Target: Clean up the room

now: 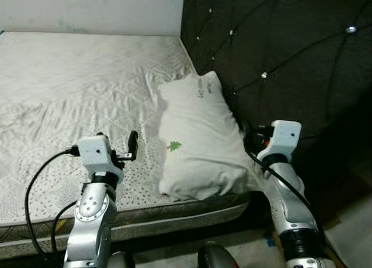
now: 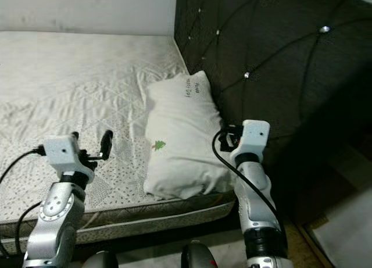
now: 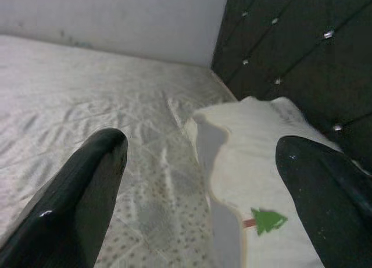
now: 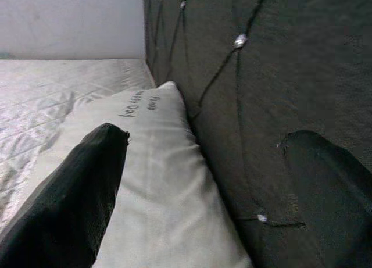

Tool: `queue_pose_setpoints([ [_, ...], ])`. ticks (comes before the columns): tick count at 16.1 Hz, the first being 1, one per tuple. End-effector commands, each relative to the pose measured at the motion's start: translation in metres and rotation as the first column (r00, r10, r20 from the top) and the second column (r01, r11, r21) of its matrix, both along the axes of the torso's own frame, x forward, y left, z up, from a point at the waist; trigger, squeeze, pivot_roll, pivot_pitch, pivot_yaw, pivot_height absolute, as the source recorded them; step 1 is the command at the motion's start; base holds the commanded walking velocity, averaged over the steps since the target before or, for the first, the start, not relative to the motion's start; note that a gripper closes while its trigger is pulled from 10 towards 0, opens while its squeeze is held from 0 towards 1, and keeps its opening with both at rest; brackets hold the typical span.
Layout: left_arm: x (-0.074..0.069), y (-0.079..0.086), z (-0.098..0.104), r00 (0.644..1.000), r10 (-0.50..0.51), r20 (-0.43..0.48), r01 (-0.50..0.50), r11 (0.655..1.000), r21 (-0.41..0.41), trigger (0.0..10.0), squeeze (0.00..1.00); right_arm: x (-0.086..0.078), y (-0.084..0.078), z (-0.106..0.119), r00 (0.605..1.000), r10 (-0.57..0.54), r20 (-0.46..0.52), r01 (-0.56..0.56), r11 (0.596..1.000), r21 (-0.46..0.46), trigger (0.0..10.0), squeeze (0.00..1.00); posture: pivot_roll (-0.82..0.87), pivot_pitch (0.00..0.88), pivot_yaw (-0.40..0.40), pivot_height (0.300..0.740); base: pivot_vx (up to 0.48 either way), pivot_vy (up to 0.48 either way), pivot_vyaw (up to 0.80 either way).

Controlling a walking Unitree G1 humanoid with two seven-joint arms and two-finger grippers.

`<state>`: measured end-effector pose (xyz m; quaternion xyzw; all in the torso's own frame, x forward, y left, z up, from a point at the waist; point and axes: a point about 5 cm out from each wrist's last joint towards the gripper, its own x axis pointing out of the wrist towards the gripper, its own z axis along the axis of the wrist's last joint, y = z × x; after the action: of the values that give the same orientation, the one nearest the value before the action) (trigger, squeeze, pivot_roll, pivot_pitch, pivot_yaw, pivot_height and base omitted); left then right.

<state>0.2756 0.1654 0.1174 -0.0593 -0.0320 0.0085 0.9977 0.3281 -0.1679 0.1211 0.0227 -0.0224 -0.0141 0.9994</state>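
A white pillow [image 1: 197, 140] with a small green tree print lies on the right side of the bare mattress [image 1: 75, 88], its far end against the dark tufted headboard [image 1: 290, 59]. My left gripper [image 1: 116, 139] hovers over the mattress just left of the pillow's near end; in the left wrist view the left gripper [image 3: 203, 143] is open and holds nothing. My right gripper [image 1: 251, 134] is at the pillow's right edge, beside the headboard. In the right wrist view the right gripper [image 4: 206, 137] is open, with one finger over the pillow [image 4: 157, 181] and the other along the headboard.
A white wall [image 1: 87, 9] runs behind the bed. The mattress's front edge [image 1: 174, 213] is close below my arms. A strip of floor [image 1: 349, 233] shows at the lower right beside the bed.
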Motion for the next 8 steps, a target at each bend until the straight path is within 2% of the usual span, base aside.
queue_pose_setpoints([
  [1,0.004,-0.001,0.003,1.000,-0.003,0.017,0.002,1.000,0.021,10.0,0.00,0.004,0.004,0.004,0.999,0.030,0.023,-0.030,1.000,0.000,10.0,1.00,0.00,0.000,-0.042,0.664,0.000,0.000,0.00],
  [3,0.011,-0.003,0.007,0.999,-0.017,0.035,0.016,1.000,0.025,10.0,0.00,0.007,0.007,0.005,0.999,0.051,0.015,-0.050,0.999,-0.014,10.0,1.00,-0.01,0.000,-0.039,0.664,0.000,0.000,0.00],
  [4,0.012,-0.003,0.008,0.999,-0.018,0.037,0.017,1.000,0.026,10.0,0.00,0.007,0.008,0.005,0.998,0.054,0.016,-0.054,0.999,0.001,10.0,0.06,-0.01,0.000,-0.037,0.664,0.000,0.000,0.00],
  [5,0.015,-0.001,0.008,0.999,-0.017,0.041,0.016,0.999,0.028,10.0,0.00,0.007,0.009,0.006,0.998,0.065,0.021,-0.066,0.997,0.028,10.0,0.00,-0.02,0.000,-0.031,0.664,0.000,0.000,0.00],
  [8,0.017,-0.002,0.006,0.999,-0.023,0.047,0.022,0.999,0.031,10.0,0.00,0.006,0.010,0.011,0.995,0.080,0.057,-0.082,0.996,0.030,10.0,0.00,-0.02,0.000,-0.022,0.674,0.000,0.000,0.00],
])
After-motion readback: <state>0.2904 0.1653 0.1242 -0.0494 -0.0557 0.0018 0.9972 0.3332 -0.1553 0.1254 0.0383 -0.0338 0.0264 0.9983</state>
